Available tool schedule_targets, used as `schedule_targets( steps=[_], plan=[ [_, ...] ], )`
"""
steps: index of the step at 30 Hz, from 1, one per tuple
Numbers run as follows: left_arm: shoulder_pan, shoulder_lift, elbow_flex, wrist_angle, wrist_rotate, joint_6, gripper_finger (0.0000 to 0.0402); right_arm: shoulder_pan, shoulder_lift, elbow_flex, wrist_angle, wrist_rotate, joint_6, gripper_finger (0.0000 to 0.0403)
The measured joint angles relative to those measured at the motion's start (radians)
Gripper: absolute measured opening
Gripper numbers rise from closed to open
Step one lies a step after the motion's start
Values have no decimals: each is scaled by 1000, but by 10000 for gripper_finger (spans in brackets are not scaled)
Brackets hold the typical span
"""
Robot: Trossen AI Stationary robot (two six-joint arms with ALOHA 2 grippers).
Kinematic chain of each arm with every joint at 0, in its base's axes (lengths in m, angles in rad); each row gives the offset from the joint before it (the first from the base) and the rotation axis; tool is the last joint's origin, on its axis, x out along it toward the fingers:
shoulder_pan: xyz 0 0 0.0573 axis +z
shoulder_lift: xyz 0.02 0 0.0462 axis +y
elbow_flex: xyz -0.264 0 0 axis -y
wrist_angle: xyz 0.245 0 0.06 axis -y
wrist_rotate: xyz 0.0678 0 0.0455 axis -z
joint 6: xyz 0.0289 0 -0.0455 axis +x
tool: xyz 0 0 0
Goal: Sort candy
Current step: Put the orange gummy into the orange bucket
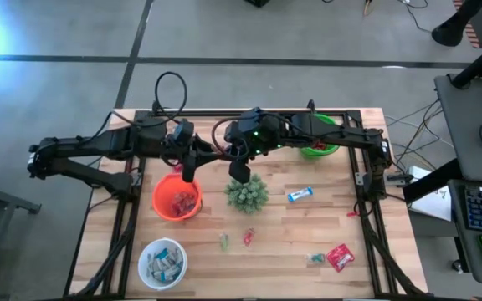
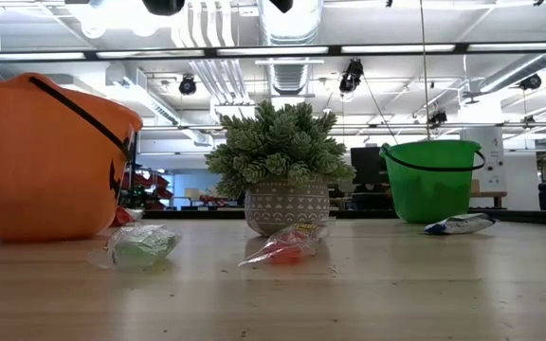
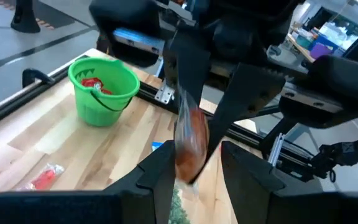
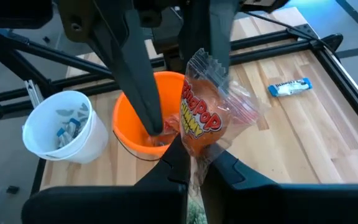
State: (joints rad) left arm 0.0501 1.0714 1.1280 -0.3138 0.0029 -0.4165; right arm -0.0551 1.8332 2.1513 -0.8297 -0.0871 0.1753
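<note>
An orange candy packet (image 4: 202, 115) hangs in the air above the spiky plant (image 1: 246, 193), with my right gripper (image 4: 194, 165) shut on it. My left gripper (image 3: 197, 165) is open high above the table and points at the packet, one finger on each side of it. Loose candy lies on the table: a blue-and-white bar (image 1: 299, 195), a red packet (image 1: 339, 257), a green piece (image 2: 140, 246) and a red piece (image 2: 287, 248). My right gripper pinches the packet's lower end (image 4: 196, 148) between its two fingers, coming from the table's right and slanting down. The packet stands up from the fingers, lifted clear, with its crimped top edge (image 4: 205, 61) uppermost. Whether my left gripper touches the packet, I cannot tell.
A green bucket (image 3: 101, 87) holding red candy stands at the far right, partly under the right arm. A white bucket (image 1: 162, 262) with blue-and-white bars stands at the near left. The orange bucket holds red candy. The black frame rails (image 1: 366, 192) run along the table's edges.
</note>
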Motion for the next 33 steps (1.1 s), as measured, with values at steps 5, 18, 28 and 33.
schedule_targets(
  steps=[5,18,28,33],
  plan=[
    [8,35,11,3,5,27,113,1,1,-1,-4,-9,16,11],
    [23,56,13,3,-4,121,25,1,2,-2,-27,-14,14,11],
    [24,61,13,-6,-10,146,3,1,2,-3,-31,-18,6,27],
    [25,59,13,-24,-13,153,2,3,2,-3,-26,-22,4,80]
  ],
)
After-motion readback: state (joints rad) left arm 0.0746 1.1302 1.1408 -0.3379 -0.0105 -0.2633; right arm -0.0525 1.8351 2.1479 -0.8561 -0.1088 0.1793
